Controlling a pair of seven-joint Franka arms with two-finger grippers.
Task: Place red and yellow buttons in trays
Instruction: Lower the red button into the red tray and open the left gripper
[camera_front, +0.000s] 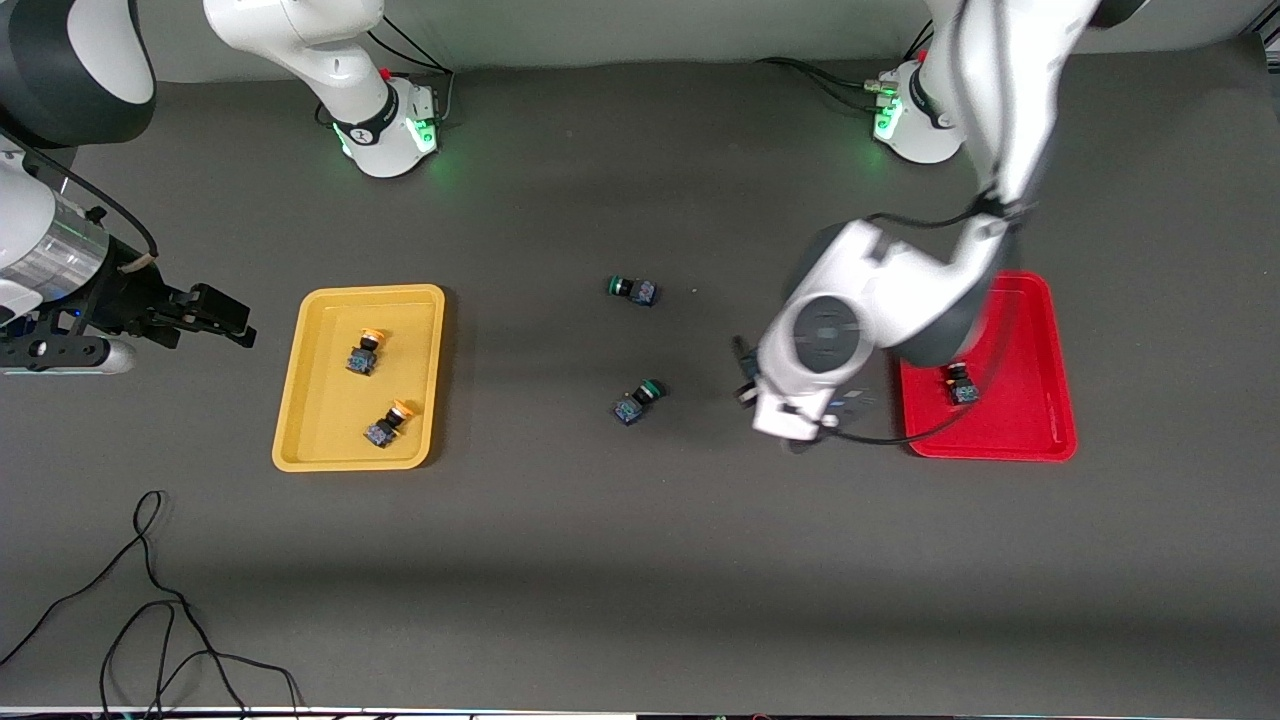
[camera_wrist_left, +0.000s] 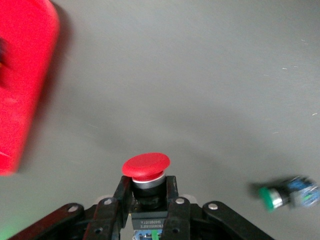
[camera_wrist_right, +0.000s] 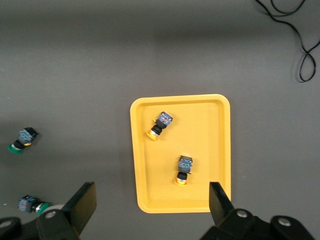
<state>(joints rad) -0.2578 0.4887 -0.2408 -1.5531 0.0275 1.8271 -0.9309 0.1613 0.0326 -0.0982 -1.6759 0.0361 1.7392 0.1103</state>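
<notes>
My left gripper (camera_wrist_left: 147, 192) is shut on a red button (camera_wrist_left: 146, 167), cap up, held over the bare table between the red tray (camera_wrist_left: 25, 85) and a green-capped button (camera_wrist_left: 287, 195). In the front view the left gripper (camera_front: 800, 430) hangs beside the red tray (camera_front: 1030, 340), and the held button is hidden under the hand. Another button (camera_front: 963, 385) lies in the red tray, its cap hidden by the arm. Two yellow buttons (camera_front: 365, 352) (camera_front: 388, 424) lie in the yellow tray (camera_front: 320, 400). My right gripper (camera_front: 215, 315) is open and empty, beside the yellow tray (camera_wrist_right: 225, 150).
Two green-capped buttons (camera_front: 633, 290) (camera_front: 637, 400) lie mid-table between the trays. Black cables (camera_front: 150, 600) trail on the table at the right arm's end, nearer the front camera. Both arm bases stand along the table's back edge.
</notes>
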